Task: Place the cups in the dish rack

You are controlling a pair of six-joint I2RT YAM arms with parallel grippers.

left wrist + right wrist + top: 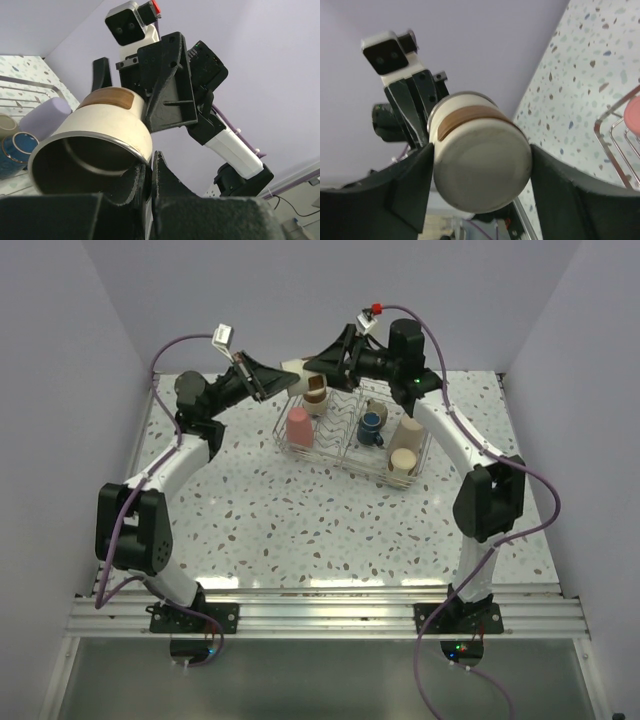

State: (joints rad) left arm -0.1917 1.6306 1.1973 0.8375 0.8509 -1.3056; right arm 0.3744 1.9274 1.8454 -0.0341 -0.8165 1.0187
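1. L gripper [148, 172] pinching rim of cream cup [100, 132], jaws closed tight on its wall
2. R gripper [481, 150] flanking cup base, can't tell if clamping
3. Cup hanging in air by far-left corner of dish rack [342, 462]

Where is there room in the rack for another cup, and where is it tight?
Free: the rack's middle strip between pink cup and mug; the table in front. Crowded: its right half, and the far left corner under the left pincer and right pincer.
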